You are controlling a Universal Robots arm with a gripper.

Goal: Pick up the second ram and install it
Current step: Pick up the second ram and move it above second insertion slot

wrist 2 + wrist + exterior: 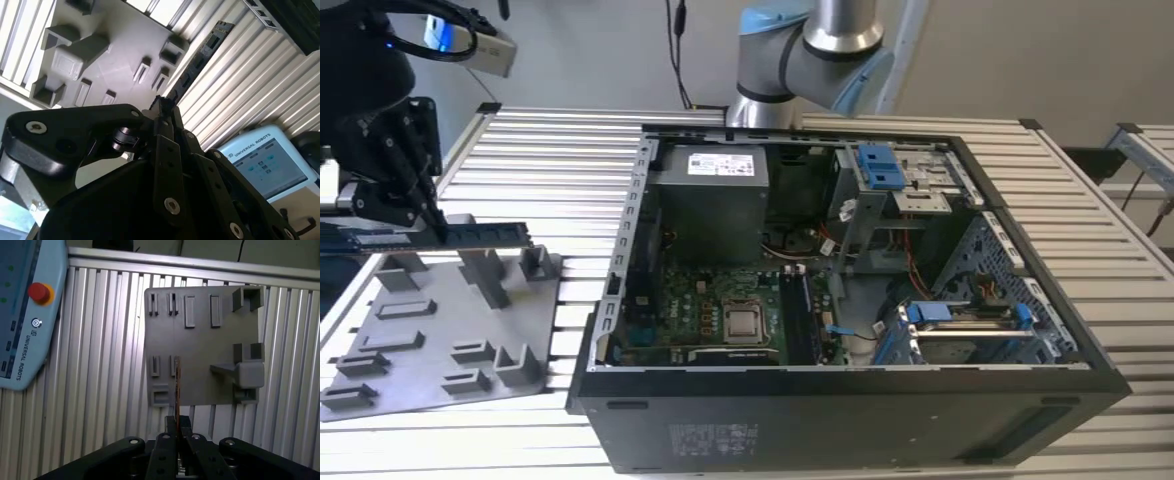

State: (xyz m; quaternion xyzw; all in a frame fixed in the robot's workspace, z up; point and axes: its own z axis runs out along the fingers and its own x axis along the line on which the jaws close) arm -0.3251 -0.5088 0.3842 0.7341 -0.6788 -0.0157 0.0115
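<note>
**A:** Where does everything stand?

**B:** The open computer case point(854, 300) sits at the exterior view's right, with the grey holder plate point(440, 330) just beside it. My claw point(438, 230) hangs over that plate, pinched on the second ram point(487, 234).

**A:** How does it lie?

**B:** Level, with its long axis reaching from my claw toward the case. The first wrist view shows it edge-on; the second wrist view shows its chipped face.

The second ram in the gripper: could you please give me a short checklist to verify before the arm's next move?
1. Second ram clamped in the gripper: ok.
2. Ram held above the grey tray, clear of its posts: ok.
3. Ram in line with the fingers, seen edge-on in the first wrist view: ok.
4. Case open, motherboard exposed: ok.
5. Memory slots free to take it: cannot tell.
</note>
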